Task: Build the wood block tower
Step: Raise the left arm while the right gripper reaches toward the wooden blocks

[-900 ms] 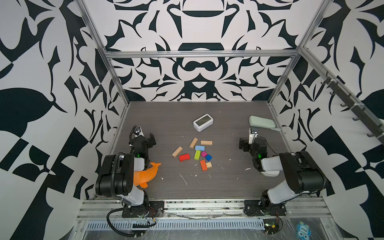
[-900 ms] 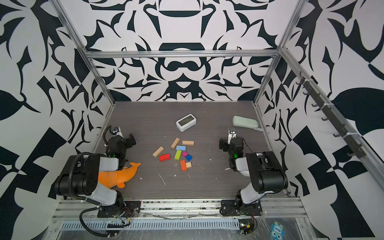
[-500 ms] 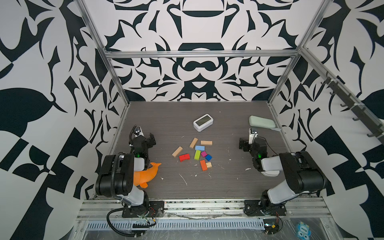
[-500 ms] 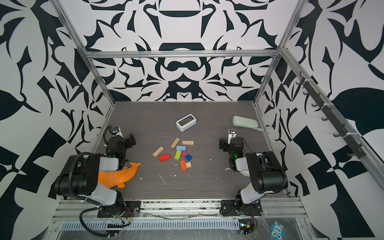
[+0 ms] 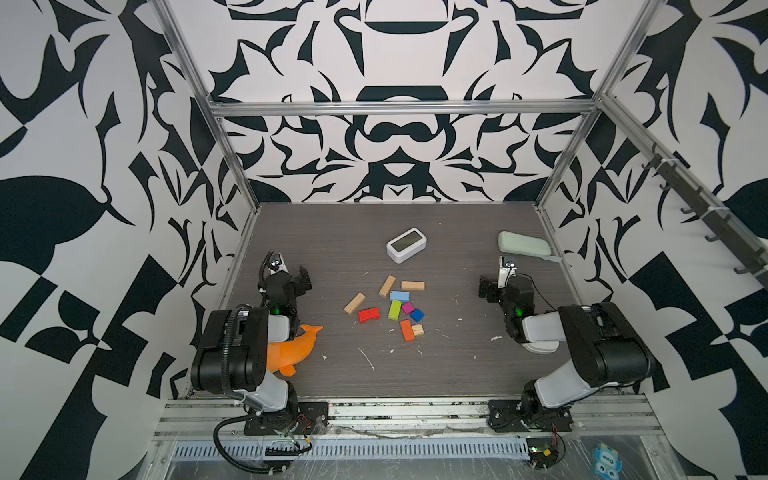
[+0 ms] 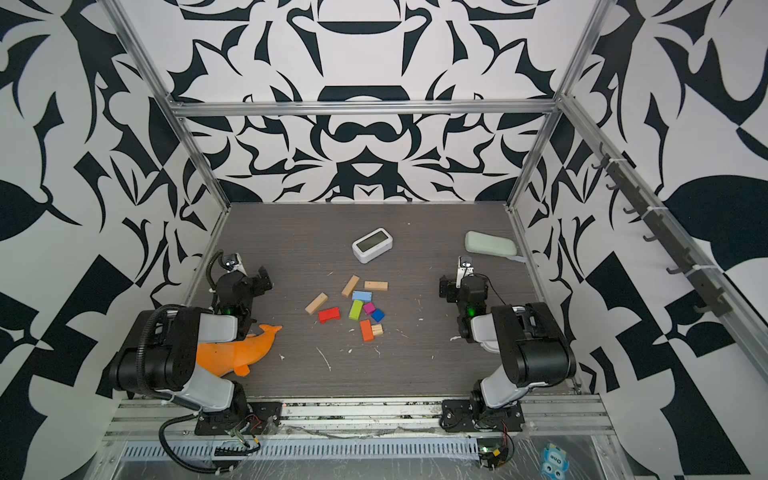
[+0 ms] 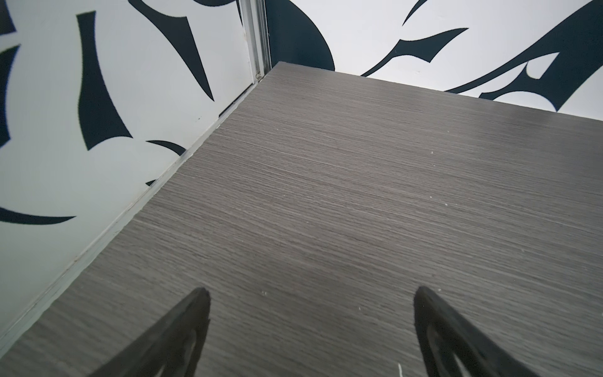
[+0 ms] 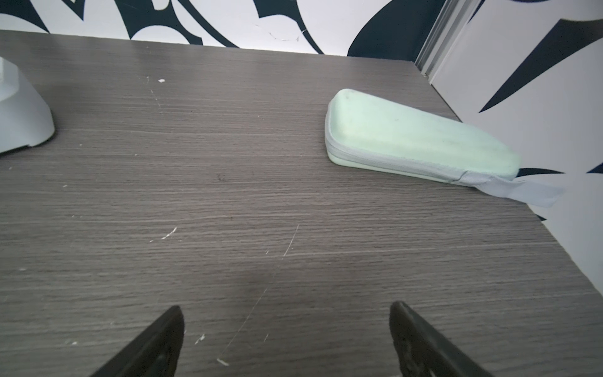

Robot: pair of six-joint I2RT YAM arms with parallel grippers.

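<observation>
No movement was noted since earlier frames. Small tan and coloured wooden blocks lay scattered, unstacked, at frame centre; left gripper and right gripper were held open, empty. Stacking was judged unstarted.

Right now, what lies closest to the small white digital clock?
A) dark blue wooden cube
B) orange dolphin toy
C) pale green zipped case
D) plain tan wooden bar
D: a plain tan wooden bar lies a short gap from the white digital clock, nearer than the rest.
</observation>
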